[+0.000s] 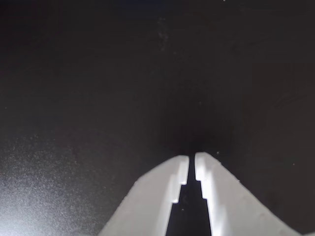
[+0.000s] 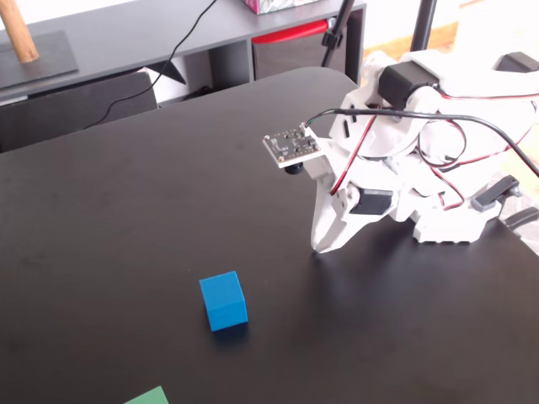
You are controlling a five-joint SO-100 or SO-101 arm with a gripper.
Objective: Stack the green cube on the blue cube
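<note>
Gripper [image 1: 192, 160] nearly closed, empty (wrist view); only fixed view shows blue cube [image 2: 223, 300], green cube [image 2: 148, 397].

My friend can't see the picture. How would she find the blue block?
In the fixed view, start at the big black table with the white robot arm at its right. The blue cube sits alone left of and nearer than the arm's fingers. Only a green cube peeks in at the bottom edge.
</note>
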